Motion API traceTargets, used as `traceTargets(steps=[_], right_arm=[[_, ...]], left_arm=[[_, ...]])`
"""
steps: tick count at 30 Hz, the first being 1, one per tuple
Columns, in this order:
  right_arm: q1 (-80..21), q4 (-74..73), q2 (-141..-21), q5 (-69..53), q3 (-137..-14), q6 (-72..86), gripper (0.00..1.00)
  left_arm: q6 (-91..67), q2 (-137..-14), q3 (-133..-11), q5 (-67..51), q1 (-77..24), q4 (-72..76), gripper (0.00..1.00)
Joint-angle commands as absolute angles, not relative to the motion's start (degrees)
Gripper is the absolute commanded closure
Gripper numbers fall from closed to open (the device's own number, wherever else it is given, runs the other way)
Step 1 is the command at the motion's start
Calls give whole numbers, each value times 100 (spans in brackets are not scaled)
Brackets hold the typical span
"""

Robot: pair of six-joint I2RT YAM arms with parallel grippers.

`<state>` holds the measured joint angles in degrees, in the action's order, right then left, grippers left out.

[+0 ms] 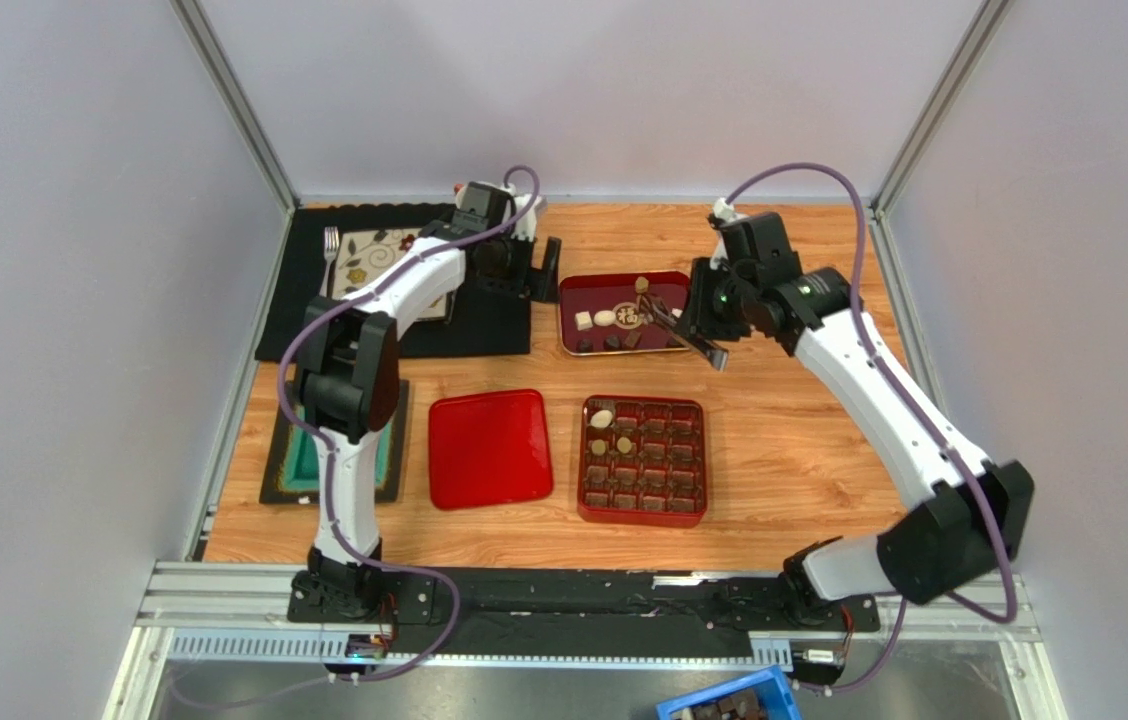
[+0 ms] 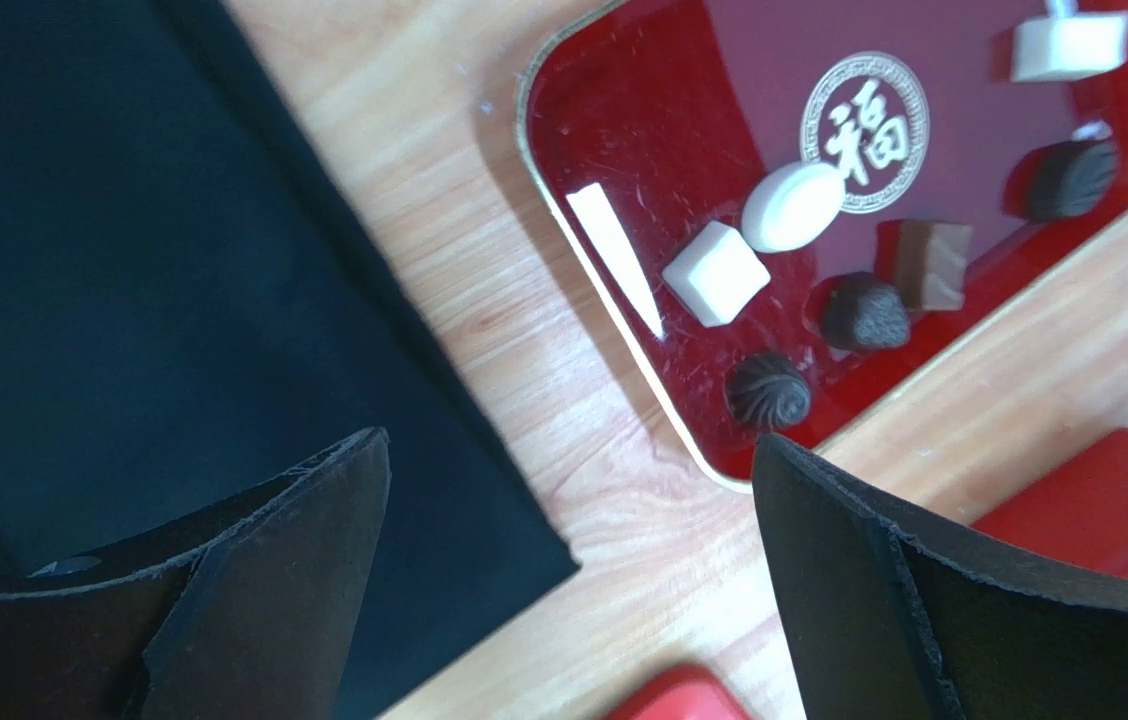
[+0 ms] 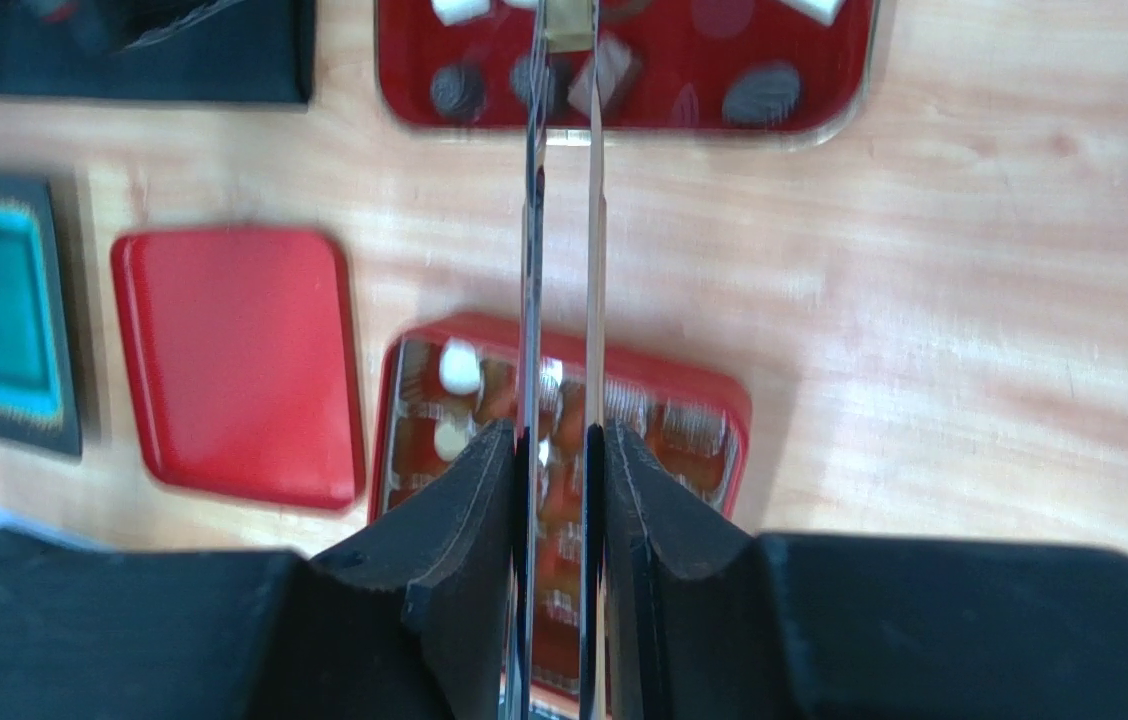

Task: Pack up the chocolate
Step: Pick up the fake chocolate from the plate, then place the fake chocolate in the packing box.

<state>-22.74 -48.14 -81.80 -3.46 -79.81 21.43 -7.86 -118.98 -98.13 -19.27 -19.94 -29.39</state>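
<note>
Several chocolate pieces lie in the dark red tray (image 1: 581, 293): a white oval (image 2: 791, 206), a white square (image 2: 716, 273), a dark swirl (image 2: 767, 389) and a brown square (image 2: 931, 263). My left gripper (image 2: 563, 450) is open and empty, over the table just left of the tray (image 2: 645, 90). My right gripper (image 3: 558, 443) is shut on metal tongs (image 3: 563, 225). Their tips reach over the tray (image 3: 826, 90), with a pale piece (image 3: 570, 18) between them at the view's top edge. The red gridded box (image 1: 587, 510) holds white pieces (image 1: 603, 417) at its far left.
A red lid (image 1: 491, 447) lies left of the box. A black mat (image 1: 300, 323) with a patterned plate (image 1: 375, 263) and a fork is at the far left. A teal dish in a dark frame (image 1: 402, 443) sits near the left arm. A blue bin (image 1: 728, 698) is below the table edge.
</note>
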Motion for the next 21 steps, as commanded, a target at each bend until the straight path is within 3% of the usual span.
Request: traceTargets(steps=[1,10,21], right_arm=[[-2320,-5536,-7156,-659,-7647,2241,73],[-2373,-6793,-5609,-1063,-7032,2566,73],[-2470,-7339,-5080,-1336,-6539,2769,73]], left_arm=[[-800,-12356,-10308,-1547,-2258,-3094,1],[-729,-12814,-10354,-1257,-2584,-3103,1],[-598,-13025,-10406,-1152,-2698,-3155,1]])
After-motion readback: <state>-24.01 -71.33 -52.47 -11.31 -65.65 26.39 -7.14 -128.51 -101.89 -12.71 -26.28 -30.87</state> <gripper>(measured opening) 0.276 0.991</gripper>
